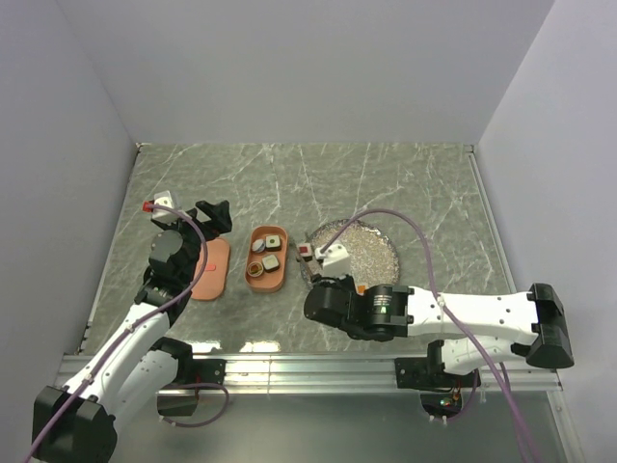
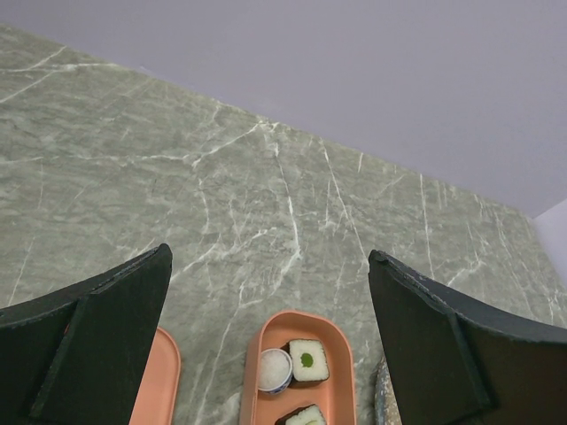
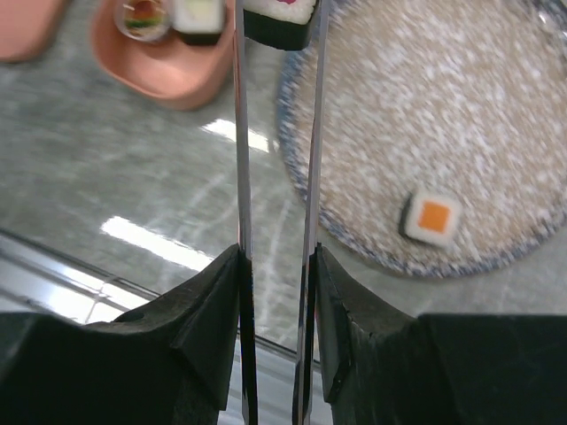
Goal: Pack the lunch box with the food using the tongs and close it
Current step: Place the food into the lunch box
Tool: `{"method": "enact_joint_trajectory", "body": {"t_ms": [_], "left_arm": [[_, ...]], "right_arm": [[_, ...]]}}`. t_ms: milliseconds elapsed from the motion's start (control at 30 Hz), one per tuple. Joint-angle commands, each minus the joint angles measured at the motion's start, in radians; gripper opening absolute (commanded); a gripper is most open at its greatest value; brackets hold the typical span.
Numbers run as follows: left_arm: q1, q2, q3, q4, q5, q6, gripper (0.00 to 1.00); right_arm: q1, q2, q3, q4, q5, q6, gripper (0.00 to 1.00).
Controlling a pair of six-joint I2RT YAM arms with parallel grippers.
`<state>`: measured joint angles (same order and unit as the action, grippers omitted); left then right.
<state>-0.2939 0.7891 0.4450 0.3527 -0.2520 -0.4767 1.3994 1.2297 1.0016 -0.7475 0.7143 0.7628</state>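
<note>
Right gripper clamps tongs pinching a red-centred piece; lid bears red mark.

The surface is a grey-green marbled slab with thin white veins (pale walls close it in on three sides). Three things lie directly on it, in a row toward the near edge. The salmon-orange lid lies flat on the left, the open lunch box just beside it. The round speckled plate sits to the right, near the box but apart.
</note>
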Motion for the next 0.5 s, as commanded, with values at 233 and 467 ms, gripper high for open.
{"method": "enact_joint_trajectory", "body": {"t_ms": [233, 467], "left_arm": [[0.006, -0.001, 0.008, 0.029, 0.005, -0.008, 0.99], [0.006, 0.009, 0.008, 0.037, 0.011, -0.008, 0.99]], "right_arm": [[-0.004, 0.120, 0.109, 0.234, -0.116, -0.209, 0.32], [0.016, 0.182, 0.127, 0.238, -0.162, -0.203, 0.31]]}}
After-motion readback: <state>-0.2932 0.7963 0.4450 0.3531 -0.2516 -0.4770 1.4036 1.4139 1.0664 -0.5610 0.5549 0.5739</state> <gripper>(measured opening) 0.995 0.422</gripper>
